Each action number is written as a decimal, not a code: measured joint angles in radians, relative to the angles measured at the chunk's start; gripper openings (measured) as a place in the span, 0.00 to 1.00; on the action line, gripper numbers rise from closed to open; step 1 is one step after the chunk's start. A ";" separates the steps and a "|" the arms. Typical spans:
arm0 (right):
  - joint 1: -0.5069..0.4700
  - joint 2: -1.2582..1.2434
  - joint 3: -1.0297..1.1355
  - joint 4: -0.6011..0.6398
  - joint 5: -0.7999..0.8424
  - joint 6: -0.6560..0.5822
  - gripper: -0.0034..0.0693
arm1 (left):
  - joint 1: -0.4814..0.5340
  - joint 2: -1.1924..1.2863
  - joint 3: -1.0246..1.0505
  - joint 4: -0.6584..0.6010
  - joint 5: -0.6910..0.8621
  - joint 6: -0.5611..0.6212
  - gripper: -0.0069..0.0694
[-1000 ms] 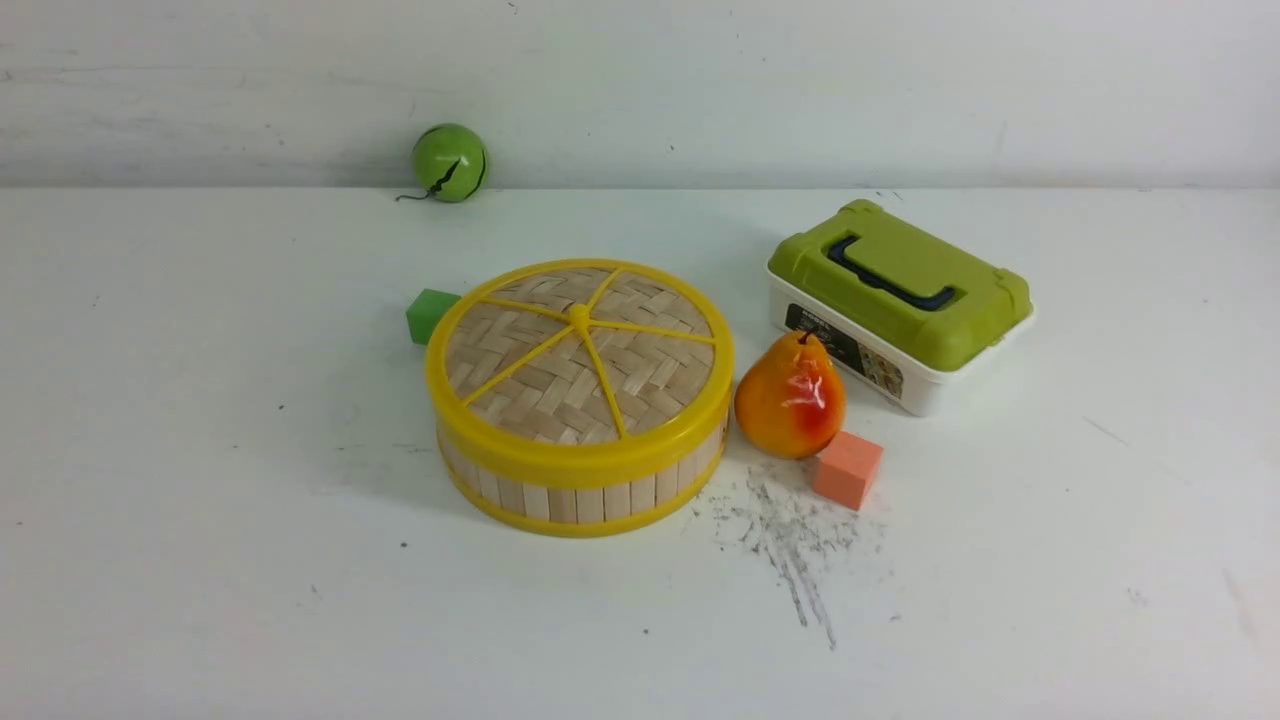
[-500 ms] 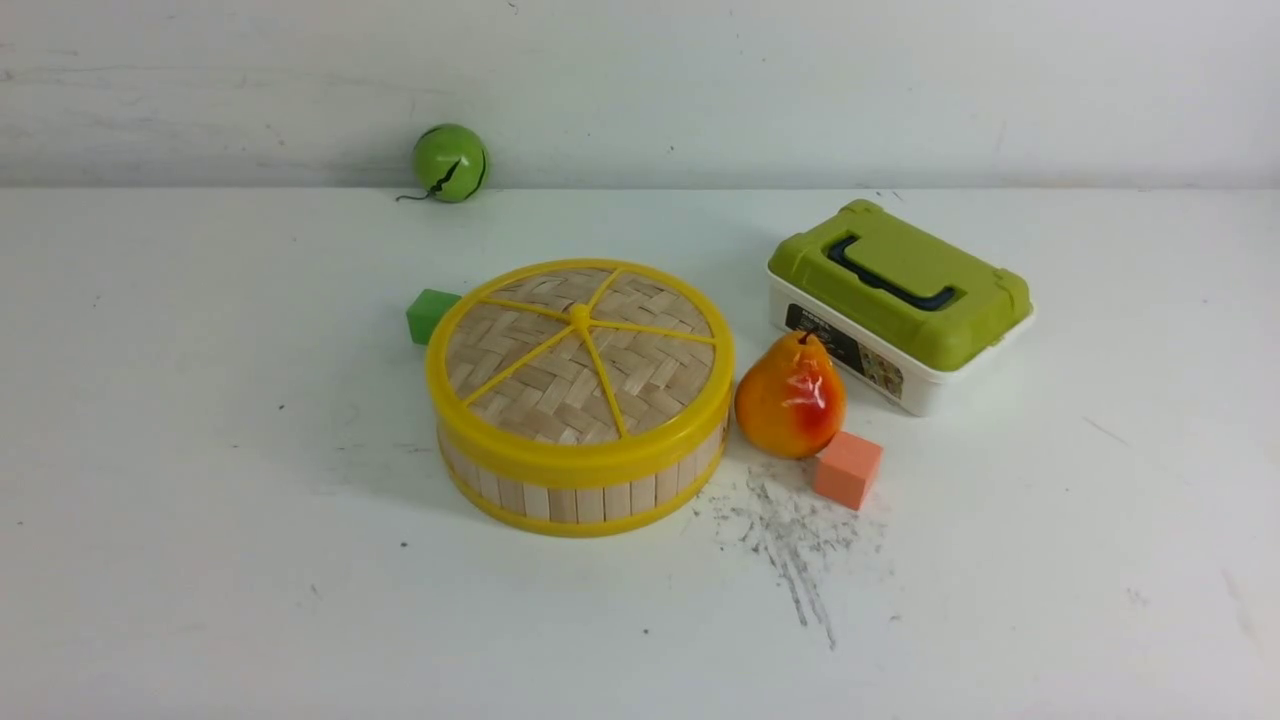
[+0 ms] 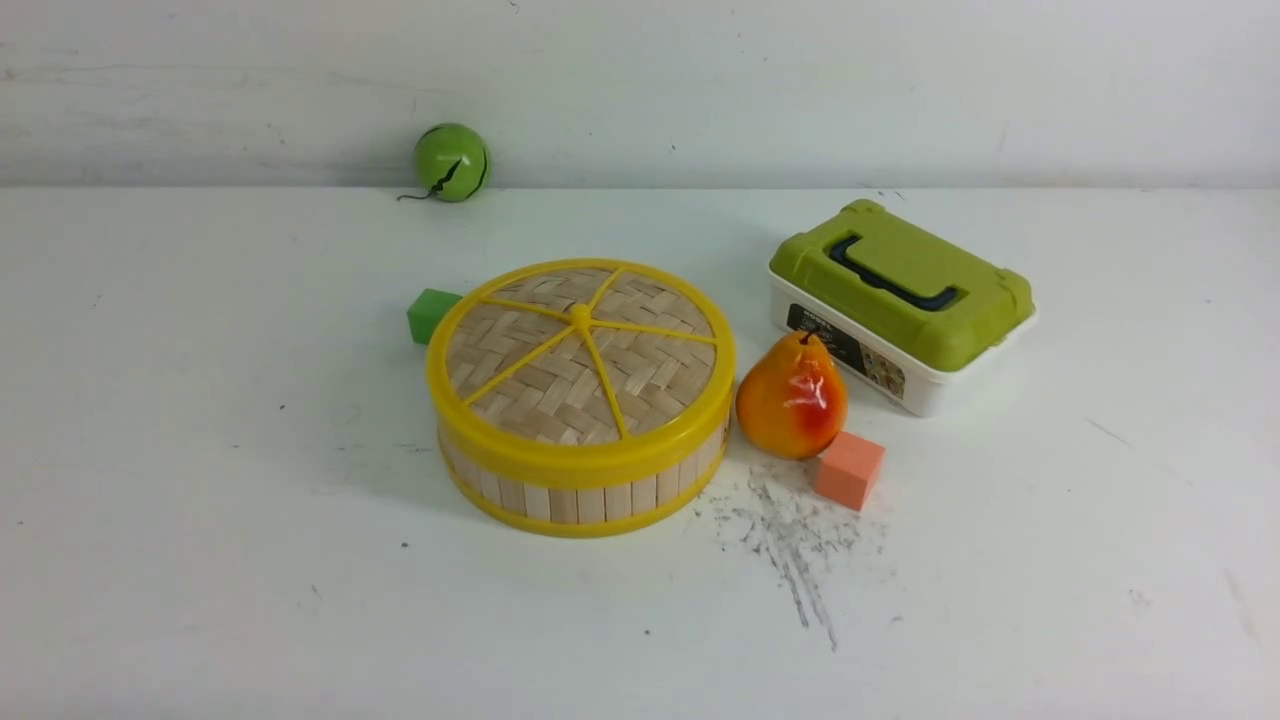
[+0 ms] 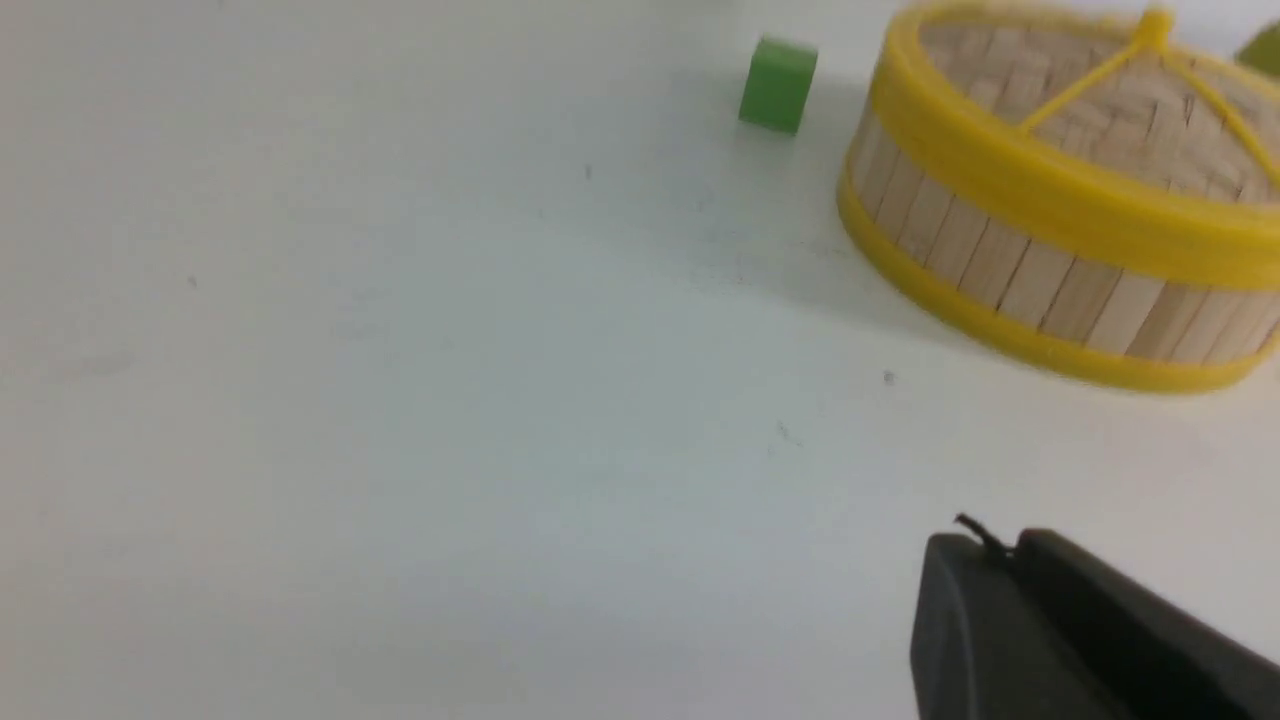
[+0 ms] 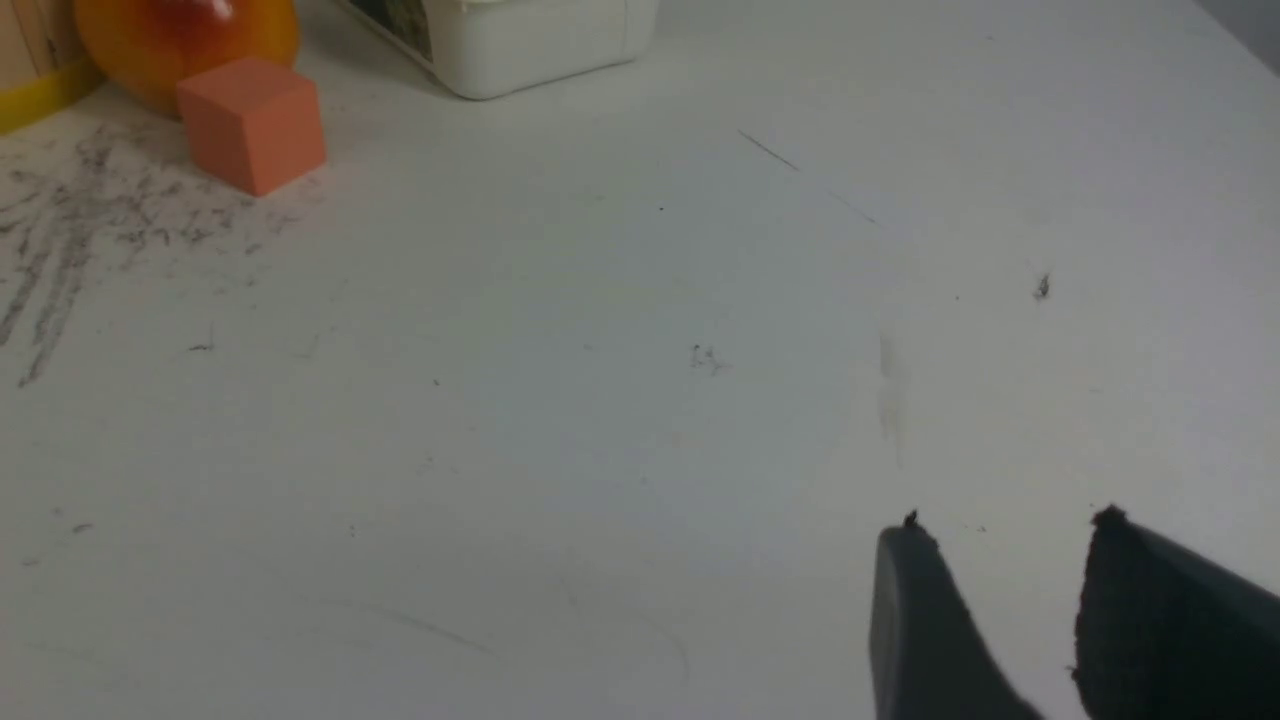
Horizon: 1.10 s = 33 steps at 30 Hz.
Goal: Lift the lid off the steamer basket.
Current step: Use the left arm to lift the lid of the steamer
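Note:
The lid (image 3: 580, 365), woven pale bamboo with a yellow rim and spokes, sits closed on the steamer basket (image 3: 585, 492) in the middle of the table. Both also show in the left wrist view, the lid (image 4: 1110, 120) on the basket (image 4: 1000, 265). No gripper shows in the front view. My left gripper (image 4: 995, 545) is shut and empty, above the table short of the basket. My right gripper (image 5: 1005, 530) is open and empty over bare table, far from the basket.
A green cube (image 3: 432, 314) stands just off the basket's far left side. A pear (image 3: 792, 397) and an orange cube (image 3: 848, 469) stand right of it. A white box with an olive-green lid (image 3: 900, 300) is behind them. A green ball (image 3: 450, 161) lies by the back wall.

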 joint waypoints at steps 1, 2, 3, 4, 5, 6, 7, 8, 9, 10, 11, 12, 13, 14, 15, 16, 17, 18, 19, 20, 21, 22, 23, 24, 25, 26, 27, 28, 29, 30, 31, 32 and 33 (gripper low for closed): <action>0.000 0.000 0.000 0.000 0.000 0.000 0.38 | 0.000 0.000 0.000 0.000 -0.060 0.000 0.15; 0.000 0.000 0.000 0.000 0.000 0.000 0.38 | 0.000 0.000 0.000 0.000 -0.116 0.000 0.15; 0.000 0.000 0.000 0.000 0.000 0.000 0.38 | 0.000 0.000 0.000 0.000 -0.130 0.000 0.15; 0.000 0.000 0.000 0.000 0.000 0.000 0.38 | 0.000 0.000 0.000 -0.002 -0.208 0.000 0.15; 0.000 0.000 0.000 0.000 0.000 0.000 0.38 | 0.000 0.000 0.000 -0.003 -0.319 0.000 0.15; 0.000 0.000 0.000 0.000 0.000 0.000 0.38 | 0.000 0.000 0.000 -0.004 -0.411 0.000 0.15; 0.000 0.000 0.000 0.000 0.000 0.000 0.38 | 0.000 0.000 0.000 -0.005 -0.486 0.000 0.15; 0.000 0.000 0.000 0.000 0.000 0.000 0.38 | 0.000 0.000 0.000 -0.007 -0.529 0.000 0.15; 0.000 0.000 0.000 0.000 0.000 0.000 0.38 | 0.000 0.000 0.000 -0.007 -0.571 0.000 0.15; 0.000 0.000 0.000 0.000 0.000 0.000 0.38 | 0.000 0.000 0.000 -0.008 -0.650 0.000 0.15; 0.000 0.000 0.000 0.000 0.000 0.000 0.38 | 0.000 0.000 0.000 -0.010 -0.722 0.000 0.15; 0.000 0.000 0.000 0.000 0.000 0.000 0.38 | 0.000 0.000 0.000 -0.010 -0.799 -0.014 0.16; 0.000 0.000 0.000 0.000 0.000 0.000 0.38 | 0.000 0.000 0.000 -0.012 -0.830 -0.027 0.16; 0.000 0.000 0.000 0.000 0.000 0.000 0.38 | 0.000 0.000 0.000 -0.015 -0.879 -0.044 0.16; 0.000 0.000 0.000 0.000 0.000 0.000 0.38 | 0.000 0.000 0.000 -0.015 -0.879 -0.050 0.16; 0.000 0.000 0.000 0.000 0.000 0.000 0.38 | 0.000 0.000 0.000 -0.020 -0.965 -0.112 0.16; 0.000 0.000 0.000 0.000 0.000 0.000 0.38 | 0.000 0.000 0.000 -0.021 -0.997 -0.167 0.16; 0.000 0.000 0.000 0.000 0.000 0.000 0.38 | 0.000 0.000 -0.007 -0.021 -1.024 -0.238 0.16; 0.000 0.000 0.000 0.000 0.000 0.000 0.38 | 0.000 0.000 -0.025 -0.018 -1.020 -0.282 0.16; 0.000 0.000 0.000 0.000 0.000 0.000 0.38 | 0.000 0.000 -0.031 -0.017 -1.016 -0.301 0.16; 0.000 0.000 0.000 0.000 0.000 0.000 0.38 | 0.000 0.000 -0.104 -0.001 -0.938 -0.345 0.16; 0.000 0.000 0.000 0.000 0.000 0.000 0.38 | 0.000 0.000 -0.104 -0.001 -0.938 -0.345 0.15; 0.000 0.000 0.000 0.000 0.000 0.000 0.38 | 0.000 0.000 -0.214 0.040 -0.771 -0.347 0.13; 0.000 0.000 0.000 0.000 0.000 0.000 0.38 | 0.000 0.008 -0.283 0.064 -0.658 -0.335 0.11; 0.000 0.000 0.000 0.000 0.000 0.000 0.38 | 0.000 0.011 -0.298 0.064 -0.635 -0.335 0.10; 0.000 0.000 0.000 0.000 0.000 0.000 0.38 | 0.000 0.065 -0.417 0.095 -0.450 -0.316 0.07; 0.000 0.000 0.000 0.000 0.000 0.000 0.38 | 0.000 0.094 -0.477 0.102 -0.360 -0.313 0.07; 0.000 0.000 0.000 0.000 0.000 0.000 0.38 | 0.000 0.164 -0.549 0.107 -0.233 -0.310 0.07; 0.000 0.000 0.000 0.000 0.000 0.000 0.38 | 0.000 0.177 -0.578 0.108 -0.233 -0.310 0.07; 0.000 0.000 0.000 0.000 0.000 0.000 0.38 | 0.000 0.277 -0.675 0.114 -0.088 -0.308 0.07; 0.000 0.000 0.000 0.000 0.000 0.000 0.38 | 0.000 0.370 -0.741 0.116 -0.001 -0.308 0.07; 0.000 0.000 0.000 0.000 0.000 0.000 0.38 | 0.000 0.448 -0.815 0.116 0.094 -0.308 0.07; 0.000 0.000 0.000 0.000 0.000 0.000 0.38 | 0.000 0.526 -0.872 0.117 0.150 -0.308 0.07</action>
